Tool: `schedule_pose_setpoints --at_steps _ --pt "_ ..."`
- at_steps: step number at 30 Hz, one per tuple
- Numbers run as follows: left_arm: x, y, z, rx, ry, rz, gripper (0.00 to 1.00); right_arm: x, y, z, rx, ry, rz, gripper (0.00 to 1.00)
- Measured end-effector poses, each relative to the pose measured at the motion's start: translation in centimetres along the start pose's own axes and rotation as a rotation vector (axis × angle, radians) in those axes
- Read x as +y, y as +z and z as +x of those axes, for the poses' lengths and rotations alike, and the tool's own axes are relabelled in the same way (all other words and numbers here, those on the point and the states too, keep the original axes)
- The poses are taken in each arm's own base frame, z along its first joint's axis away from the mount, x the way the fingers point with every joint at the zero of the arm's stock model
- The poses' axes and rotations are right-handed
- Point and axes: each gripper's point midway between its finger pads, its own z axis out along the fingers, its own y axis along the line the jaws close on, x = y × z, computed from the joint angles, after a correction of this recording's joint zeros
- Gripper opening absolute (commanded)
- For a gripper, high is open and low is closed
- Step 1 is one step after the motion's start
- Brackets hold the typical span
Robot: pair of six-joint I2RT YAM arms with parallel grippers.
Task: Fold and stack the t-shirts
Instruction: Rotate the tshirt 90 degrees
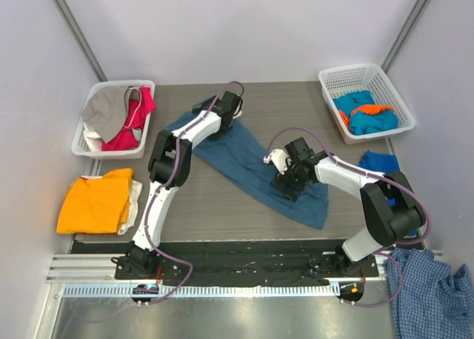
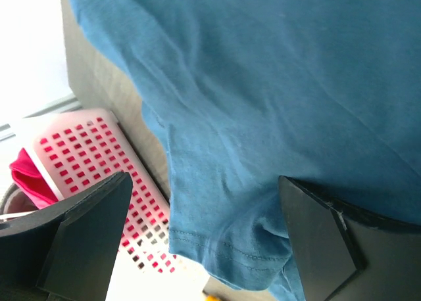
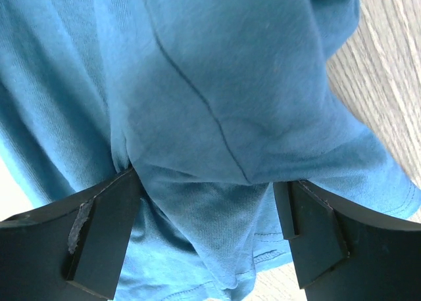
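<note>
A large dark teal-blue t-shirt (image 1: pixel 244 161) lies spread diagonally across the table. My left gripper (image 1: pixel 226 109) hangs over its far left end. In the left wrist view the left gripper (image 2: pixel 204 238) is open wide, and the shirt's stitched hem (image 2: pixel 250 248) sags between its fingers (image 2: pixel 85 242). My right gripper (image 1: pixel 285 182) is down on the shirt's near right part. The right gripper (image 3: pixel 210 232) stands open with a raised fold of the shirt (image 3: pixel 210 215) filling the gap between its fingers (image 3: pixel 105 229). A folded orange t-shirt (image 1: pixel 96 202) lies at the left.
A white mesh basket (image 1: pixel 148 87) at the back left holds grey and red garments. Another basket (image 1: pixel 355 72) at the back right holds turquoise and orange ones. A blue tee (image 1: pixel 381 161) lies by the right arm. A checked shirt (image 1: pixel 433 291) hangs at the near right.
</note>
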Motion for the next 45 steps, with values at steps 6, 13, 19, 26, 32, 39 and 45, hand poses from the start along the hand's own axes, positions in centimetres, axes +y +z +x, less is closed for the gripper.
schedule_pose_setpoints --at_steps 6,13,19,26,32,39,45 --pt "0.9 0.8 -0.7 -0.018 -0.028 -0.041 1.0 -0.3 -0.7 0.7 0.033 0.041 0.044 0.91" --pt "1.3 1.2 -0.5 -0.046 -0.057 -0.074 1.0 -1.5 -4.1 0.7 0.039 0.063 0.129 0.91" --pt "1.2 1.2 -0.4 -0.066 -0.078 -0.088 1.0 -3.8 -7.1 -3.9 -0.074 0.073 0.193 0.92" --pt "1.2 1.1 -0.3 -0.074 -0.087 -0.092 1.0 -5.4 -6.2 -7.3 -0.162 0.067 0.232 0.92" --pt "1.2 1.1 -0.3 -0.079 -0.091 -0.094 1.0 -6.0 -2.4 -8.1 -0.139 0.055 0.214 0.92" --pt "1.2 1.1 -0.3 -0.078 -0.094 -0.095 1.0 -6.2 0.3 -9.2 -0.144 0.044 0.187 0.92" --pt "1.3 1.0 -0.4 -0.073 -0.087 -0.089 1.0 -4.8 1.4 -8.8 -0.135 0.017 0.162 0.92"
